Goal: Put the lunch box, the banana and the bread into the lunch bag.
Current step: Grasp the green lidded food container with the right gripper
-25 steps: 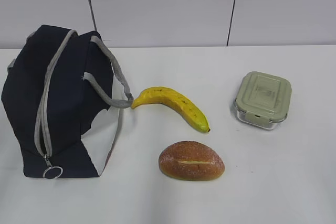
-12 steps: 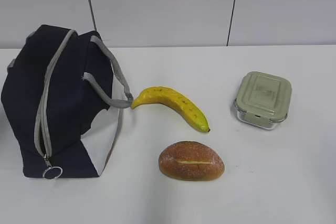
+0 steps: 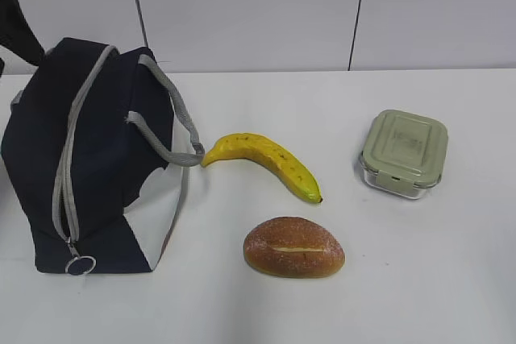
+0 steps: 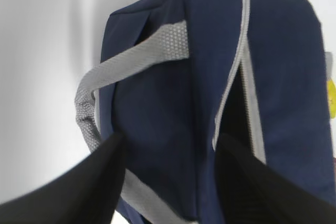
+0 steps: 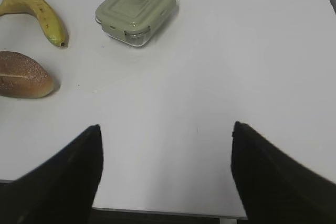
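White table: bag zipped. Left gripper above bag, right gripper idle, both wide, empty. Next: unzip.

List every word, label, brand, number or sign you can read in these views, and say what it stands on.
None can be read.
lunch box: faint embossed marks on the green lid, too blurred to read.
lunch bag, banana, bread: no print visible.
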`<state>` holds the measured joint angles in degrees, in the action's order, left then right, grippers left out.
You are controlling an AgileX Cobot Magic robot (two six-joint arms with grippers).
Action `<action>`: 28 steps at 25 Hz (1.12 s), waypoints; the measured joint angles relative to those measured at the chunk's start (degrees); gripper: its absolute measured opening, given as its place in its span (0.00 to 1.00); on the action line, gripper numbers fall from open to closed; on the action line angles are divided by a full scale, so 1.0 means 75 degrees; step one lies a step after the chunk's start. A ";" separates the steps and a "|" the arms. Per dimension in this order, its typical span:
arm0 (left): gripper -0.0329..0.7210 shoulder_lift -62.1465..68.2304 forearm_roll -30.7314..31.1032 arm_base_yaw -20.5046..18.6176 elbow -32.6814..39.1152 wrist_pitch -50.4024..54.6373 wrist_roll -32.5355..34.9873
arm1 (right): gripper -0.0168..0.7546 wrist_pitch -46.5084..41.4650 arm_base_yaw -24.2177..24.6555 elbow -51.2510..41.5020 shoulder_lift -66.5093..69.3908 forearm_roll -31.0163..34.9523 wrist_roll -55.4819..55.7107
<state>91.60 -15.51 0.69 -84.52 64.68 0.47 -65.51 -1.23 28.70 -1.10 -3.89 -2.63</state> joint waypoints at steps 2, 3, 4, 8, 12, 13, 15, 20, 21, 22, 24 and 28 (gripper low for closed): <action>0.55 0.0334 -0.0017 0.0000 -0.0027 -0.0013 0.0076 | 0.75 0.0000 0.0000 0.0000 0.0000 0.0000 0.0000; 0.54 0.0448 -0.0017 0.0000 -0.0027 -0.0013 0.0110 | 0.75 0.0000 0.0000 0.0000 0.0000 0.0000 0.0000; 0.54 0.0560 -0.0026 0.0000 -0.0027 -0.0013 0.0155 | 0.75 0.0000 0.0000 0.0000 0.0000 0.0000 0.0000; 0.51 0.0783 -0.0067 0.0000 -0.0027 -0.0050 0.0307 | 0.75 0.0000 0.0000 0.0000 0.0000 0.0000 0.0000; 0.27 0.0875 -0.0184 0.0000 -0.0037 -0.0065 0.0333 | 0.75 0.0000 0.0000 0.0000 0.0000 0.0000 0.0000; 0.18 0.0875 -0.0251 0.0000 -0.0045 -0.0067 0.0333 | 0.75 0.0000 0.0000 0.0000 0.0000 0.0000 0.0000; 0.07 0.0875 -0.0346 0.0000 -0.0045 -0.0098 0.0333 | 0.75 0.0000 0.0000 0.0000 0.0000 0.0000 0.0000; 0.04 0.0881 -0.0607 0.0000 -0.0045 -0.0166 0.0333 | 0.75 0.0000 0.0000 0.0000 0.0000 0.0000 0.0000; 0.04 0.0881 -0.0666 0.0000 -0.0045 -0.0168 0.0333 | 0.75 0.0000 0.0000 0.0000 0.0000 0.0000 0.0000; 0.04 0.0881 -0.0725 0.0000 -0.0045 -0.0174 0.0333 | 0.75 0.0000 0.0000 0.0000 0.0000 0.0000 0.0000; 0.04 0.0881 -0.0803 0.0000 -0.0045 -0.0174 0.0333 | 0.75 0.0000 0.0000 0.0000 0.0000 0.0000 0.0000; 0.04 0.0881 -0.0839 0.0000 -0.0045 -0.0174 0.0333 | 0.75 0.0000 0.0000 0.0000 0.0000 0.0000 0.0000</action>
<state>98.21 -21.80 0.69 -84.86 63.37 2.98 -65.51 -1.23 28.70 -1.10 -3.89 -2.63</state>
